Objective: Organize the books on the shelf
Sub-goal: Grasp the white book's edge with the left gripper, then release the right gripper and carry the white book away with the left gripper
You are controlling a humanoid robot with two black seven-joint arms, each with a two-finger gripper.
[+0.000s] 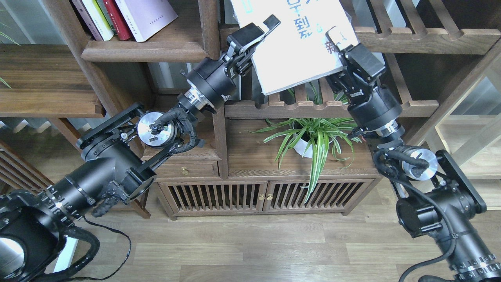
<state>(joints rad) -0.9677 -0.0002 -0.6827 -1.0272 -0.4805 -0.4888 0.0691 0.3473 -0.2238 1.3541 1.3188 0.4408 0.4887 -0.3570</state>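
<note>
The large white book with green Chinese characters (293, 47) is held tilted in the air at the top centre, above a slatted rack. My left gripper (259, 34) is shut on its left edge. My right gripper (339, 42) is shut on its right edge. The dark brown shelf plank (145, 51) with the rounded front edge lies at the upper left. On it lean the thin red book (117, 21) and the pale lavender book (146, 15), beside other thin books (98, 19). Their tops are cut off by the view's edge.
An upright post (209, 27) stands between the shelf and the held book. Slatted racks with scalloped rails (332, 105) (426, 39) are under and right of it. A potted spider plant (313, 137) stands on the low cabinet (242, 196).
</note>
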